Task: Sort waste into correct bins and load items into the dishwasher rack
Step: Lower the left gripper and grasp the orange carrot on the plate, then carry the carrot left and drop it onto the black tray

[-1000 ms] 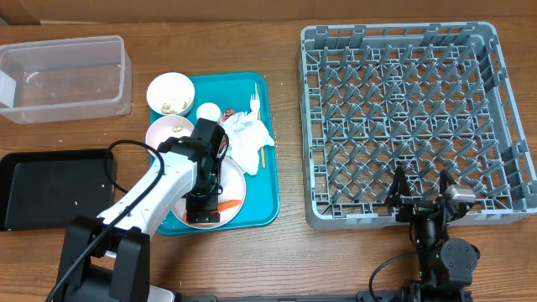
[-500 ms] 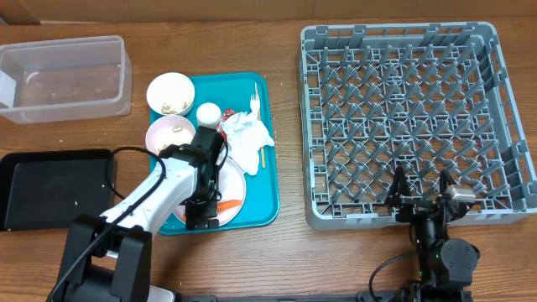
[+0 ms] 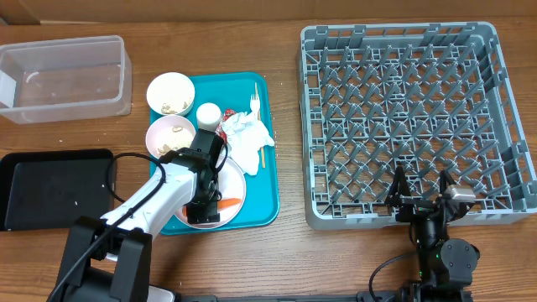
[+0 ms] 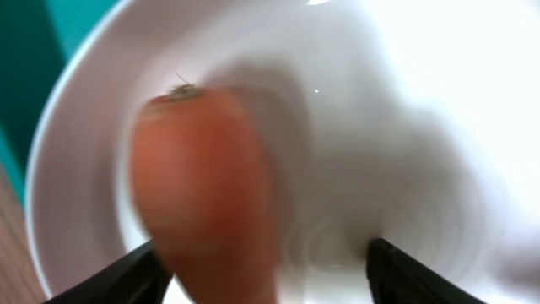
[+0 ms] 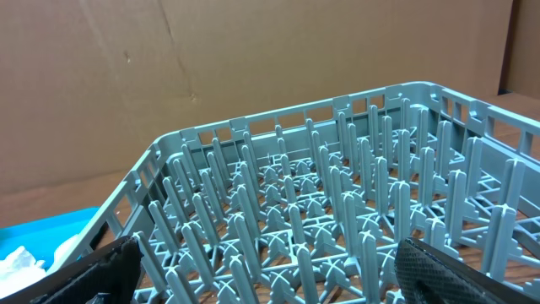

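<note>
The carrot (image 4: 207, 194) is blurred, and the left arm (image 3: 159, 197) hides the plate's (image 3: 237, 188) middle.

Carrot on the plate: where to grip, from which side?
Grip the carrot across its thick middle, coming straight down from above. It lies flat on the plate, long axis running between the left gripper fingers, so they close on its narrow width; the rim likely blocks side approaches.
</note>
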Available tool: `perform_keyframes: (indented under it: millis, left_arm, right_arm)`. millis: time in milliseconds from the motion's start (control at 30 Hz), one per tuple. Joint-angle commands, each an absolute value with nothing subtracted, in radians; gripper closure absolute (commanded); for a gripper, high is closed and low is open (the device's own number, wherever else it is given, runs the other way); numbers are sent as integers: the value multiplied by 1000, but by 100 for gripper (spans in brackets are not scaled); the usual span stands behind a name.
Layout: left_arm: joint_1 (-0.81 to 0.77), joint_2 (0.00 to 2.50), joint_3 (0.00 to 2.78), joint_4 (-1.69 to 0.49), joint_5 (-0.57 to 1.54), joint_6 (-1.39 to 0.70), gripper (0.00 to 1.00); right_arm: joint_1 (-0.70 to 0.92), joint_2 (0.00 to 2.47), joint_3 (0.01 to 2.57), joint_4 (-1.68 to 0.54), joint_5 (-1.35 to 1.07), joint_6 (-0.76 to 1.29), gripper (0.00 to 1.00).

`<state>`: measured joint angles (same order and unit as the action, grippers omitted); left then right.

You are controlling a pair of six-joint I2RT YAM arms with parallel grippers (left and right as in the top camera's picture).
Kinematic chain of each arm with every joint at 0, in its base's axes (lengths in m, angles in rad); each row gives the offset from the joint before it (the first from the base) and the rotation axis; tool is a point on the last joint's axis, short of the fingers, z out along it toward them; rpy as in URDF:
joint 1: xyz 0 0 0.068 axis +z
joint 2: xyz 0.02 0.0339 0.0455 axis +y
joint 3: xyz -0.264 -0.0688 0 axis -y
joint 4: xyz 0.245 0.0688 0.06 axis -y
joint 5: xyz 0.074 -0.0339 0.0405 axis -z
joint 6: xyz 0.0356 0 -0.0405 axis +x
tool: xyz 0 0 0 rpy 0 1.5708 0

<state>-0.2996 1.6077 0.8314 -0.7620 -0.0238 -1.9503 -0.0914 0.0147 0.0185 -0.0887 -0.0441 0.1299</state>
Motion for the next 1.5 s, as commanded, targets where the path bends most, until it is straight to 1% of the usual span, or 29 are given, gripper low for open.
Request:
perform_keyframes:
  millis: [0, 67, 100, 167, 267, 333, 433, 567, 667, 700, 733, 800, 867, 900, 1067, 1133, 1333, 1467]
  left_arm:
    - [-300, 1616, 804, -751, -37, -1815, 28]
    - [-300, 1616, 804, -754, -37, -1794, 30]
    - [-300, 1616, 804, -757, -37, -1794, 33]
    - [-300, 1616, 804, -759, -37, -1794, 43]
    - [-300, 1616, 804, -759, -41, -1794, 54]
    - [-300, 1616, 804, -759, -58, -1782, 56]
    - [-300, 1616, 804, -761, -117, -1750, 55]
    - [-300, 1616, 804, -772, -165, -1723, 59]
    - [-300, 1616, 804, -785, -168, -1718, 59]
    - [-300, 1615, 805, -785, -168, -1706, 61]
    - [-300, 1615, 810, -785, -168, -1686, 64]
    - [-300, 1615, 830, -785, -168, -1615, 76]
    - [-300, 1615, 849, -786, -168, -1568, 83]
    - [-300, 1615, 857, -787, -168, -1550, 85]
    - [-300, 1615, 901, -818, -164, -1521, 86]
    - [-300, 1613, 942, -857, -165, -1497, 85]
    - [-293, 1599, 1167, -1027, -168, -1378, 85]
    - [-227, 1599, 1305, -1129, -172, -1299, 85]
  right_arm:
    - [-96, 3, 8, -81, -35, 126, 0]
    - [-96, 3, 8, -81, -35, 126, 0]
    - [-96, 3, 8, -81, -35, 126, 0]
    - [-96, 3, 8, -81, -35, 126, 0]
    - [-96, 3, 8, -81, -35, 126, 0]
    - [-96, 3, 8, -81, -35, 126, 0]
    - [-96, 3, 8, -81, -35, 126, 0]
    - [-96, 3, 8, -81, -35, 126, 0]
    - [-96, 3, 8, -81, -35, 126, 0]
    - [-96, 3, 8, -81, -35, 126, 0]
    - [-96, 3, 8, -81, -35, 126, 0]
    - [-96, 3, 8, -81, -35, 126, 0]
    - [-96, 3, 8, -81, -35, 126, 0]
    - [-96, 3, 8, -81, -35, 126, 0]
    - [-96, 3, 8, -81, -35, 126, 0]
    - [-96, 3, 8, -81, -35, 126, 0]
    - [-96, 3, 8, -81, -35, 126, 0]
    - [-96, 3, 8, -81, -35, 126, 0]
